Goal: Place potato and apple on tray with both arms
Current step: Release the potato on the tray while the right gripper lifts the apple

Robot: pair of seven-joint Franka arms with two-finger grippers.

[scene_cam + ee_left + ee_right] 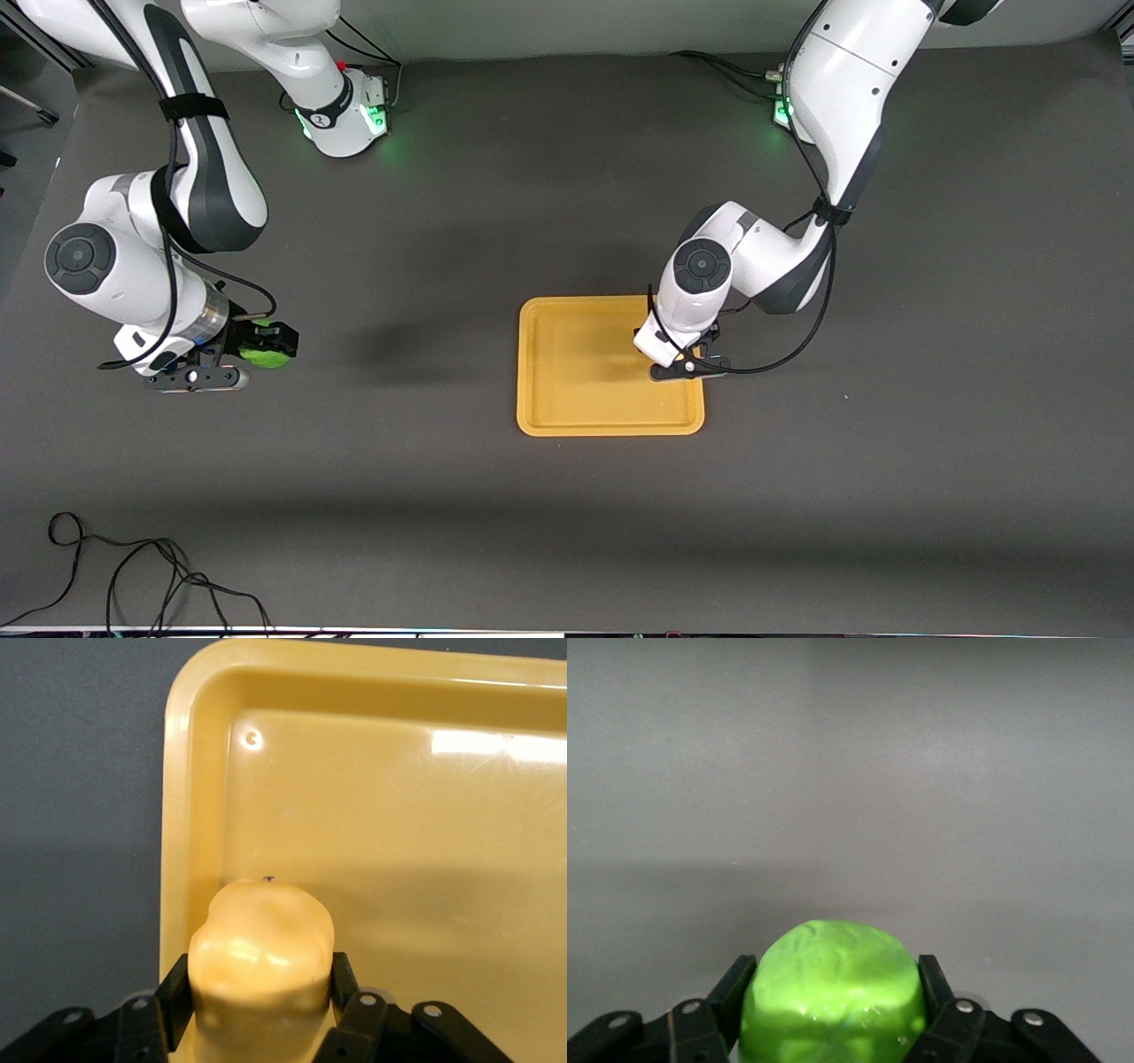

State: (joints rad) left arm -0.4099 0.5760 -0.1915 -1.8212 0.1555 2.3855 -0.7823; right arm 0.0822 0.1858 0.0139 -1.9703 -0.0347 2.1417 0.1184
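We see the left gripper (682, 361) over the tray (567, 416), above the tray's end that lies toward the left arm's side of the table. In the left wrist view its fingers (174, 992) are on both sides of the potato (262, 957), opening to let it go. The potato's tip sits close to the tray's inner wall (190, 859), near a rounded corner; we cannot tell whether it touches the tray floor. In the front view the left arm's wrist covers the potato, so we cannot see it there.

The right gripper (266, 347) hangs over bare mat toward the right arm's end of the table, well apart from the tray. Its fingers (735, 988) clamp the apple (833, 988) from both sides, closed only as far as the fruit allows. In the front view the apple (264, 355) shows as a green patch between the black fingers. The right wrist view shows only plain grey surface past the apple.

The dark mat (425, 496) between the apple and the tray carries nothing but a soft shadow. The tray's floor shows nothing on it apart from the shade of the left arm. A loose black cable (133, 576) lies coiled at the table's edge nearest the front camera, toward the right arm's end, well away from both grippers and the tray.
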